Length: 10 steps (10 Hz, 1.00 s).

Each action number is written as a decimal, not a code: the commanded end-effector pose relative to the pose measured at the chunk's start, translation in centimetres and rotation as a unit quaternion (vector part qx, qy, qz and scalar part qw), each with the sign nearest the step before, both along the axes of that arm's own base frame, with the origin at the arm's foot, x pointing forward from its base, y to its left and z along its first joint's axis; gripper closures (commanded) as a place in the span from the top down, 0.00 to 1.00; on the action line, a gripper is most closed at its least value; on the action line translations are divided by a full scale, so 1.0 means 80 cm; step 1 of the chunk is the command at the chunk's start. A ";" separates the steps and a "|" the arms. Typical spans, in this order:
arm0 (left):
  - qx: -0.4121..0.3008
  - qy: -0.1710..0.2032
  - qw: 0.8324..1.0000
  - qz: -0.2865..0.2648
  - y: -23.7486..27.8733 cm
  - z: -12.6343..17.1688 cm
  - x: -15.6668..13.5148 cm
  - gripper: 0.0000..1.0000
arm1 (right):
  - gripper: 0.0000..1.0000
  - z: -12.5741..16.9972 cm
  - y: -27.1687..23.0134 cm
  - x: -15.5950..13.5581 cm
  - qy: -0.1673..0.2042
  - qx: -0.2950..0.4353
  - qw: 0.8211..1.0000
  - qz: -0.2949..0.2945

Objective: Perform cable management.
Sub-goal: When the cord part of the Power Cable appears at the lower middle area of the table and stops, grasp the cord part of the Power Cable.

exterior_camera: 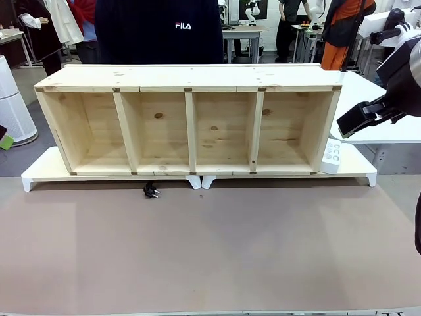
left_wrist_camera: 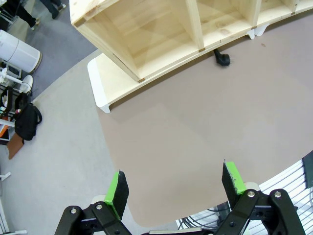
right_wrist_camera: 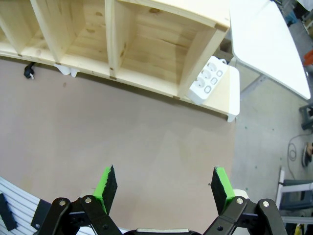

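Observation:
The cable shows just its black plug [exterior_camera: 152, 191], lying on the brown tabletop at the front edge of the wooden shelf [exterior_camera: 191, 79]; the cord itself is hidden under or behind the shelf. The left wrist view has the plug [left_wrist_camera: 222, 58] far ahead, beyond my left gripper [left_wrist_camera: 176, 183], which hangs open over bare tabletop near the table's corner. My right gripper [right_wrist_camera: 164, 187] is open too, high above the table, with the plug [right_wrist_camera: 29, 72] far off at upper left. Nothing is between either pair of fingers.
The shelf lies on its side on white risers [exterior_camera: 39, 174], its several compartments facing me. A white power strip [exterior_camera: 331, 158] leans at its right end. A person in a dark top stands behind the shelf. My right arm [exterior_camera: 401, 79] hovers at the right edge.

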<state>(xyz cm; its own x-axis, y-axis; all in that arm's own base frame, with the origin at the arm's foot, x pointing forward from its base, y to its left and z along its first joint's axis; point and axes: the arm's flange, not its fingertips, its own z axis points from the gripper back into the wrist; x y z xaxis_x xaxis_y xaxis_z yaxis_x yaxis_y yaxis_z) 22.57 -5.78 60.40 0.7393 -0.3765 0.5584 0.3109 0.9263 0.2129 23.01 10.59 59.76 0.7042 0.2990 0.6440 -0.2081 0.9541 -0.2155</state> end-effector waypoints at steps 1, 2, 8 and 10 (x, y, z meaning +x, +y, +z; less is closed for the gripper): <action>0.000 -0.001 1.000 0.000 0.000 0.000 -0.001 1.00 | 1.00 -0.001 0.000 0.001 0.002 0.000 1.000 0.000; 0.000 -0.001 1.000 0.000 0.000 0.000 -0.001 1.00 | 1.00 -0.001 0.000 0.001 0.002 0.000 1.000 0.000; 0.000 -0.001 1.000 0.000 0.000 0.000 -0.001 1.00 | 1.00 -0.001 0.000 0.001 0.002 0.000 1.000 0.000; 0.000 -0.001 1.000 0.000 0.000 0.000 -0.001 1.00 | 1.00 -0.001 0.000 0.001 0.002 0.000 1.000 0.000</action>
